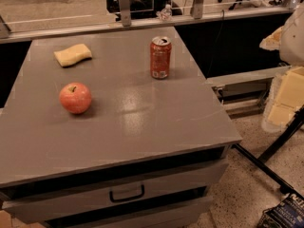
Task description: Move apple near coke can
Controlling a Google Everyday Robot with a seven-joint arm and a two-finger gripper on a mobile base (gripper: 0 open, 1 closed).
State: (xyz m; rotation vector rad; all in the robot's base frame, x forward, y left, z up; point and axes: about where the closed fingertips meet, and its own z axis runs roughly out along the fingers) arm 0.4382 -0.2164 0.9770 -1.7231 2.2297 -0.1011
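The apple (75,98), round and red-pink with a short dark stem, sits on the left part of the grey cabinet top (142,113). The coke can (160,57), red-orange with a silver top, stands upright at the back right of the top, well apart from the apple. My gripper (285,101) shows as a pale white and yellowish shape at the right edge of the view. It is off the cabinet top, to the right of the can and lower in the view. It touches neither object.
A yellow sponge (72,55) lies at the back left of the top, behind the apple. Drawers with a dark handle (127,194) face forward below. A railing (124,4) runs behind. Black stand legs (266,167) and a dark package (285,215) are on the floor at right.
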